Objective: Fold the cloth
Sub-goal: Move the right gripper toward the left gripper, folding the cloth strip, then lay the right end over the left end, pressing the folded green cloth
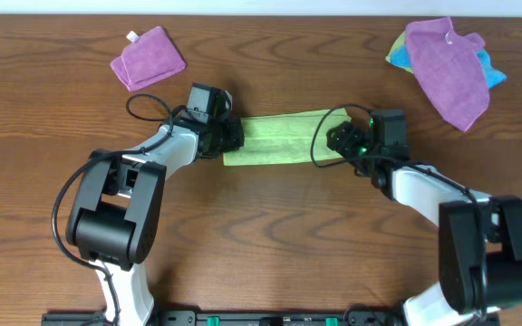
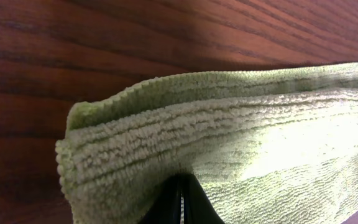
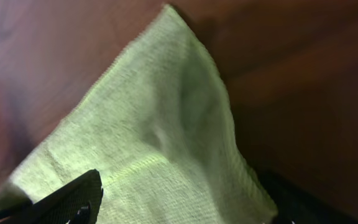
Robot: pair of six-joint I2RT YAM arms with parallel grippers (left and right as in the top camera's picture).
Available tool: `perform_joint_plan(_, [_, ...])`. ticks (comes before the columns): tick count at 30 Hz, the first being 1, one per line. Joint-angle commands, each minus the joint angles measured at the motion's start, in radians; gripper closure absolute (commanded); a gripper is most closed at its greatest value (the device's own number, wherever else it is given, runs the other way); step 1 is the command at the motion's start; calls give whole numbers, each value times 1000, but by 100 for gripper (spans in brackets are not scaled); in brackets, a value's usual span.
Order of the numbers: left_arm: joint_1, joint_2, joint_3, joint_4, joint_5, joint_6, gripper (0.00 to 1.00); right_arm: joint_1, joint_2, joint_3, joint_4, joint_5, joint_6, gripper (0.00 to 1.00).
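**Lime-green cloth stretched between both claws, mid-table**

Up close on the left wrist cam it's basically all cloth (image 2: 229, 143): fuzzy ribbed microfibre with its bunched edge humped up off the wooden table (image 2: 104, 43). The left gripper (image 2: 179, 202) only shows as one dark wedge poking up at the bottom middle, with no gap between the fingers and the fabric wrapped right around it. So that claw looks clamped down on the cloth's end.

The right wrist cam is different. The right gripper (image 3: 179, 208) has its fingers (image 3: 73, 199) sitting wide apart at the bottom corners, with the cloth (image 3: 160, 137) lying in the space between them and one corner pointing away toward the top of the view. The claw is spread and doesn't look pinched onto anything.

From overhead, the cloth (image 1: 279, 139) is a long narrow band running left to right in the middle of the table (image 1: 270, 235), slightly tilted. The left gripper (image 1: 232, 136) is at its left end and the right gripper (image 1: 335, 139) is over its right end.

Other stuff: one purple cloth (image 1: 148, 57) sits in the far-left corner area. Another purple cloth (image 1: 447, 68) is at the far right, draped over a blue cloth (image 1: 494, 71). Both are well apart from the green one.
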Motion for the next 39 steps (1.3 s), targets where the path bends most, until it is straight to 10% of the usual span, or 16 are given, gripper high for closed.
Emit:
perform_joint_plan(1, [11,26,16,-17,-46,8,94,27,87,-9,25,1,19,23])
perform_joint_plan(4, [11,26,16,-28,-46,16,95,44,140,-9,75,4,18,40])
perform_joint_plan(9, [18,26,16,-39,-46,19,94,48,149,-9,118,31,-37,99])
perform_joint_plan(39, [50,26,16,-57,-14,18,94,278,-134,76,129,11,-193,99])
